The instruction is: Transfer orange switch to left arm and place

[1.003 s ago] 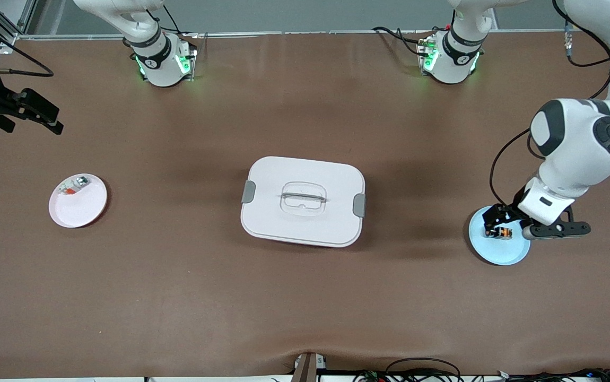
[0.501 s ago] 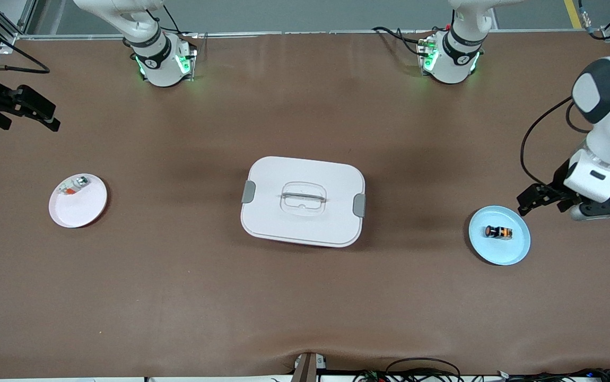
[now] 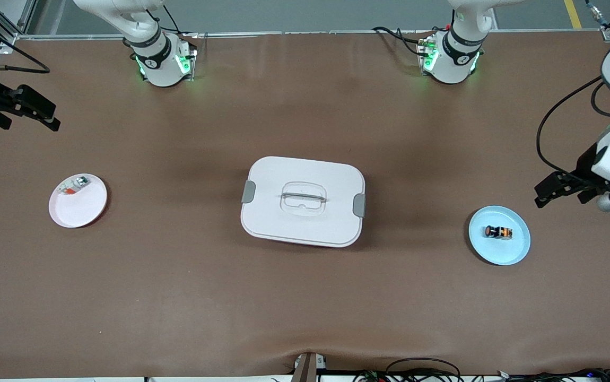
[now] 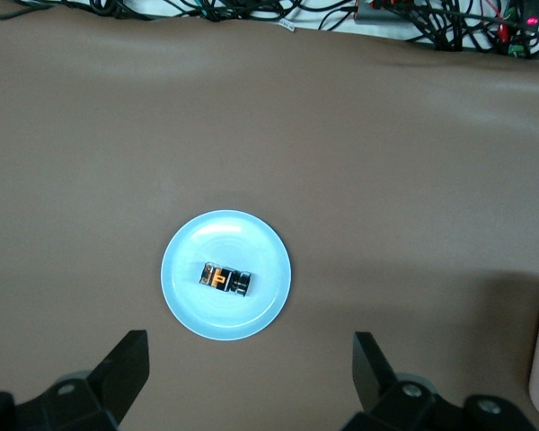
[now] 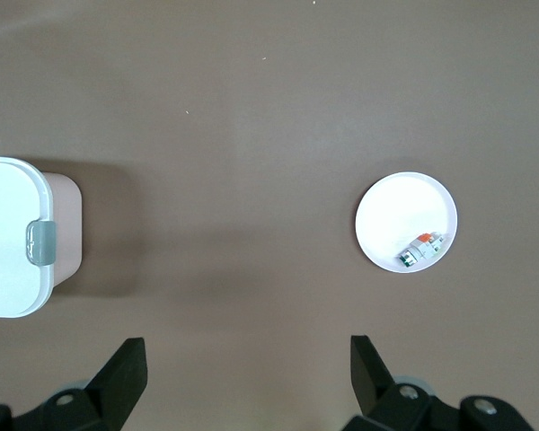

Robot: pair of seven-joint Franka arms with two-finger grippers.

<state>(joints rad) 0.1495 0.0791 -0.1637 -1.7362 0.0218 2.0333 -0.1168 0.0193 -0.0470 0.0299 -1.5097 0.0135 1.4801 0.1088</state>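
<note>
The tiny black orange switch (image 3: pixel 497 232) lies on the pale blue round plate (image 3: pixel 514 252), while left gripper (image 3: pixel 555 191) and right gripper (image 3: pixel 29 109) hover wide open and empty, the large white latched plastic box (image 3: pixel 303 200) between them, so the transfer looks done.

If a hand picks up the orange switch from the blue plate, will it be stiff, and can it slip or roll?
The orange switch looks like a rigid, blocky part, so probably stiff and light. Lying flat on the smooth blue plate, it may slide if nudged. Its round end seems unlikely to make it roll.

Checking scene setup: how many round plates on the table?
2. A blue plate at the left arm's end holds the orange switch. A white plate at the right arm's end holds a small whitish part. The box sits between them. None appear hidden.
</note>
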